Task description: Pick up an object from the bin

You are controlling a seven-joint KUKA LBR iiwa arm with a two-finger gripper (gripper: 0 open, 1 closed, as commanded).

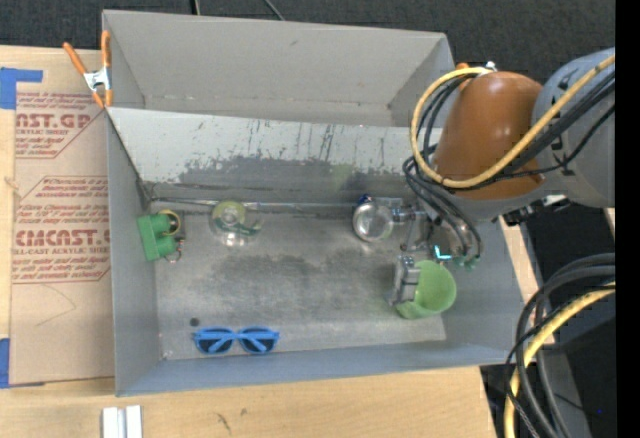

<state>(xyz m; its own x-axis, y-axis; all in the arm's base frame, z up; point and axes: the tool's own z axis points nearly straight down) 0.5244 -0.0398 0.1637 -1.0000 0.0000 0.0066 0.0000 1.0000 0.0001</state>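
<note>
Sitting at four o'clock on the floor of the bin (300, 281), a small green cup (432, 292) lies close to the right wall. It looks like light, stiff, smooth plastic, so it may skid or roll; my call is to pinch across its thin rim. The gripper (408, 278) hangs at the cup's nine o'clock edge, and I cannot tell whether the pincer is apart or together. A clear glass ball (370, 221) is near at eleven o'clock. Blue sunglasses (235, 339) lie well apart between eight and nine o'clock.
</note>
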